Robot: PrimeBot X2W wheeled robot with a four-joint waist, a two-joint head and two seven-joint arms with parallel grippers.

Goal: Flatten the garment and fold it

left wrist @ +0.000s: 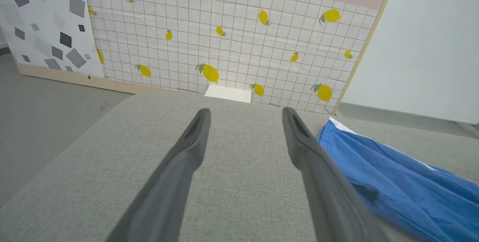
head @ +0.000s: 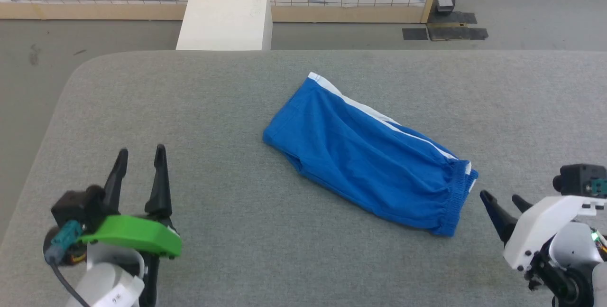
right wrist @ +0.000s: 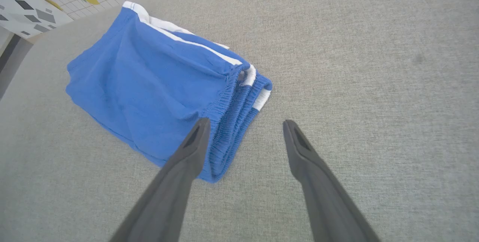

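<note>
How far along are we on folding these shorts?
Done: the garment lies doubled lengthwise on the table, waistband layers stacked, but it is creased. In hand: nothing; the left tool and right tool are open and off the cloth, the right one near the waistband. Left: probably smoothing the wrinkles and a fold across.

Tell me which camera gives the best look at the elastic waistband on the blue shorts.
The right wrist view: the waistband lies close ahead of the right gripper, its gathers and stacked layers plain. The head view has it small, at the shorts' near-right end. The left wrist view catches the shorts' other end.
</note>
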